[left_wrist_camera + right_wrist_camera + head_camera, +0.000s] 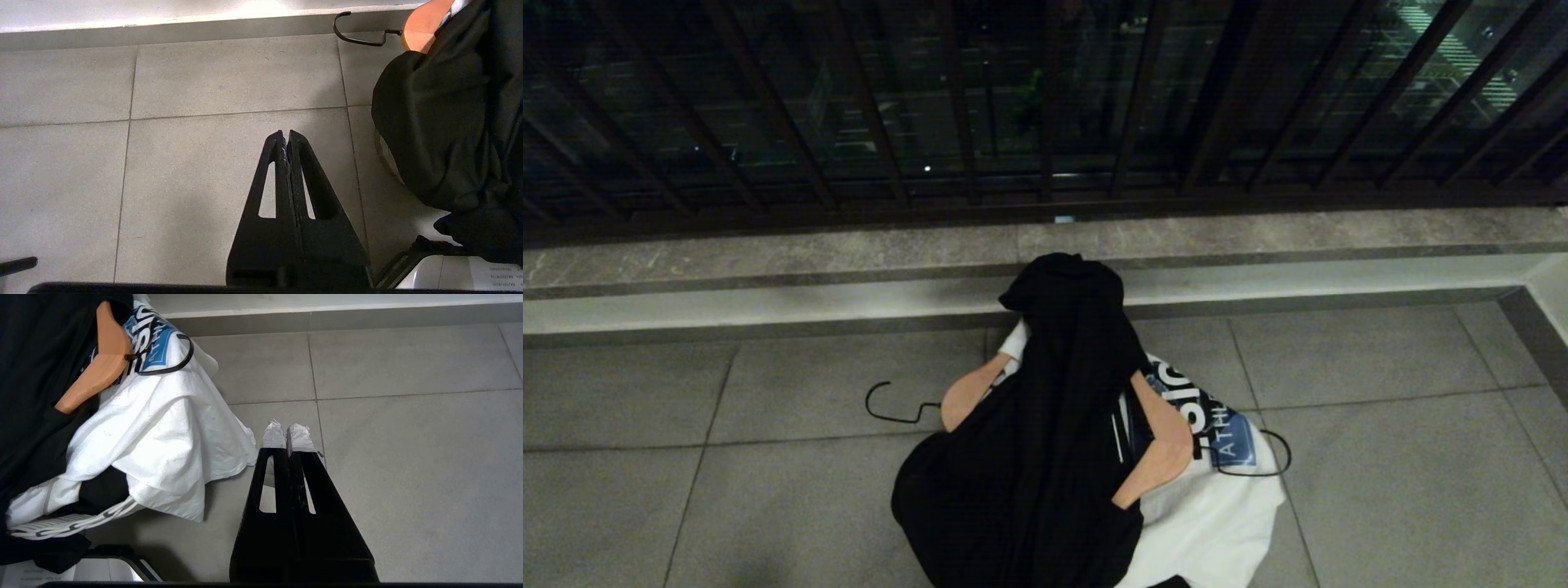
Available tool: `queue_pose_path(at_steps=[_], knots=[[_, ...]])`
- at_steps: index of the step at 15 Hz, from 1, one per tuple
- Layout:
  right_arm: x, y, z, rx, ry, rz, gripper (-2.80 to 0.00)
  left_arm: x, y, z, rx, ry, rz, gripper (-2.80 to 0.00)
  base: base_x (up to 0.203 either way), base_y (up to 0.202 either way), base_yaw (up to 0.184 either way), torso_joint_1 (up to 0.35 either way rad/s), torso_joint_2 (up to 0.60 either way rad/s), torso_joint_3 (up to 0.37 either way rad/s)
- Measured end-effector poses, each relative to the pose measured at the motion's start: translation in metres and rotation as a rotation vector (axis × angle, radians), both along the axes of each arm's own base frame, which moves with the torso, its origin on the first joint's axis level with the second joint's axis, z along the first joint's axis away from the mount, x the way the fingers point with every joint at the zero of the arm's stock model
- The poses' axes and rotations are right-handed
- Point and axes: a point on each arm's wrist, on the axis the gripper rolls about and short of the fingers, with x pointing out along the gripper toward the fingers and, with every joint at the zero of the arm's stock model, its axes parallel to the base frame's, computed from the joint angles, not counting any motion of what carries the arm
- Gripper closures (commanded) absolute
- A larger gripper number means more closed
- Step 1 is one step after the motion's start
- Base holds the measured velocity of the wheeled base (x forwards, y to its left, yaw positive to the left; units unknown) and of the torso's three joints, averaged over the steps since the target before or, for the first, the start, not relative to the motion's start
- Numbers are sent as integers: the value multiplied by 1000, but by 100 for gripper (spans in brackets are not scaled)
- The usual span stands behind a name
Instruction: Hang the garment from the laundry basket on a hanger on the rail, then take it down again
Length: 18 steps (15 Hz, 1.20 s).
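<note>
A heap of clothes lies on the tiled floor in the head view. A black garment (1045, 425) is draped over a white garment (1217, 523) with a blue print. Two wooden hangers with black hooks poke out of the heap, one on the left (968, 392) and one on the right (1168, 441). The laundry basket is buried under the clothes; only a black-and-white band (73, 526) shows low on the heap. The rail is out of view. My left gripper (284, 132) hangs shut and empty over bare tiles left of the heap. My right gripper (286, 426), with white-taped tips, is shut and empty beside the white garment (163, 437).
A low stone ledge (768, 261) runs across behind the heap, with dark brown window bars (964, 98) above it. Grey floor tiles (1380, 457) spread to both sides. A corner of my own base (106, 571) shows close to the heap.
</note>
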Motion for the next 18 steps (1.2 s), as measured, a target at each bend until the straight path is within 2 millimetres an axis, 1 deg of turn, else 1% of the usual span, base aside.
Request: queue_pose_path(at_steps=[16, 17, 18], knots=[[0, 0, 0, 0, 0, 0, 0, 0, 0, 1, 15, 0, -2, 0, 0, 0, 0, 0, 0, 0], [0, 0, 0, 0, 0, 0, 0, -2, 0, 6, 15, -11, -5, 0, 0, 0, 0, 0, 0, 0], [0, 0, 0, 0, 0, 0, 0, -5, 0, 17, 15, -45, -7, 0, 0, 0, 0, 0, 0, 0]])
